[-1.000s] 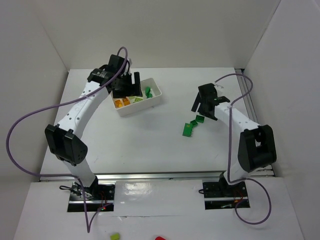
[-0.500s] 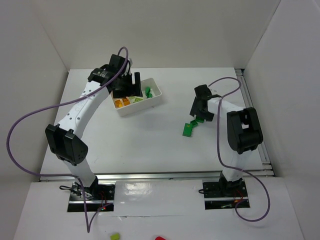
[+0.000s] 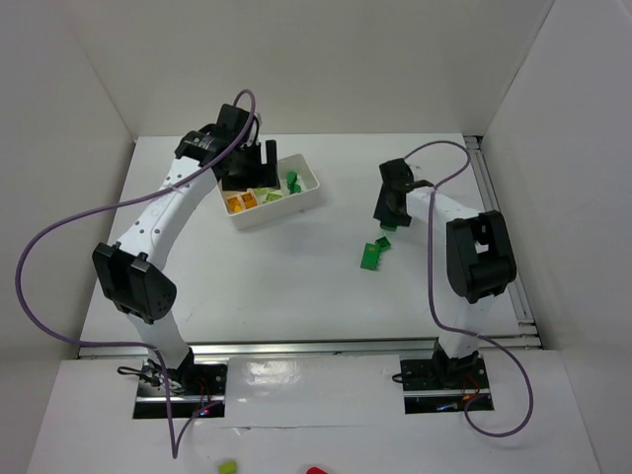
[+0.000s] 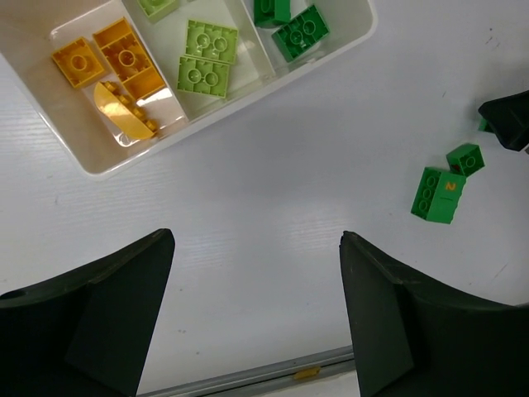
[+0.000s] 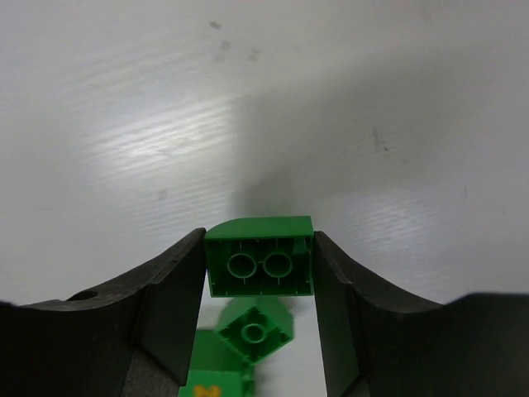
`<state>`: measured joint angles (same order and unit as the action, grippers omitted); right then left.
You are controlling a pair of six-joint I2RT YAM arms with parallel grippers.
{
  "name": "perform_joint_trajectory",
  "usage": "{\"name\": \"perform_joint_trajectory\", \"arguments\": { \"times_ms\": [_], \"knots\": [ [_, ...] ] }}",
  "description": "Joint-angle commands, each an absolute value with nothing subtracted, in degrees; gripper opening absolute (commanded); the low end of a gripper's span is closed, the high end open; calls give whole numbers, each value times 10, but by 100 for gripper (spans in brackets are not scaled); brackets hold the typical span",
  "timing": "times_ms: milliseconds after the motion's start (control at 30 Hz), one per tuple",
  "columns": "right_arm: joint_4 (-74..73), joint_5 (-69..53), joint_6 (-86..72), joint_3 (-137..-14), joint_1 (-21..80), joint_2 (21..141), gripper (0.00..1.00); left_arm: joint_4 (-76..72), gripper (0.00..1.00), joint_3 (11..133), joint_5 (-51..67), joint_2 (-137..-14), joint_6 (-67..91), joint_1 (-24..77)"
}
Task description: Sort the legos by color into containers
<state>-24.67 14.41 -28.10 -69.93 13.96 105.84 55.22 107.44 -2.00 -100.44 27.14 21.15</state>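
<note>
The white tray point(image 3: 314, 188) holds the containers: orange legos point(image 4: 124, 58) in the left one, lime legos point(image 4: 207, 59) in the middle, dark green legos point(image 4: 297, 29) in the right. My left gripper point(image 3: 252, 168) hangs open over the tray, with only bare table between its fingers point(image 4: 124, 298). My right gripper point(image 5: 259, 244) is shut on a dark green lego point(image 5: 260, 256), underside facing the camera, held just off the table. Below it lie a small dark green lego point(image 5: 254, 331) and a bigger one point(image 5: 215, 376) with a yellow mark.
The two loose green legos point(image 3: 375, 251) lie right of the table's middle, just near of the right gripper point(image 3: 387, 219). White walls close off the table at the back and both sides. A purple cable loops off each arm.
The right gripper has moved a little toward the far left and shut on one of three green legos on the table. The left arm has not moved.
</note>
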Motion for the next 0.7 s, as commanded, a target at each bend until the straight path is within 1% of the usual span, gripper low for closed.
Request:
{"name": "perform_joint_trajectory", "arguments": {
  "times_ms": [0,67,167,200,300,333,467,500,567,600,633,667],
  "knots": [
    [-238,146,-252,-794,194,1013,38,562,91,1106,-52,-1007,270,210],
    [-238,138,-236,-833,219,1013,38,563,90,1106,-91,-992,294,205],
    [-228,90,-216,-907,252,1050,38,522,90,1058,-108,-936,309,182],
    [-228,77,-216,-956,260,1066,38,513,90,1049,-113,-922,309,176],
    [-243,62,-203,-1041,291,1151,38,507,90,1035,-108,-896,316,157],
    [-249,62,-198,-1096,302,1173,38,507,90,1035,-108,-896,316,157],
    [-249,36,-198,-1207,310,1268,38,512,90,1030,-88,-896,316,144],
    [-249,36,-198,-1228,310,1301,39,512,90,1030,-82,-896,310,139],
    [-255,29,-204,-1287,316,1327,44,519,90,1030,-82,-896,303,139],
    [-260,29,-204,-1305,316,1349,49,524,90,1030,-82,-896,303,134],
    [-268,29,-204,-1336,316,1356,57,524,90,1030,-82,-896,303,134],
    [-268,29,-209,-1345,316,1356,72,531,90,1035,-82,-896,303,134]
  ]
}}
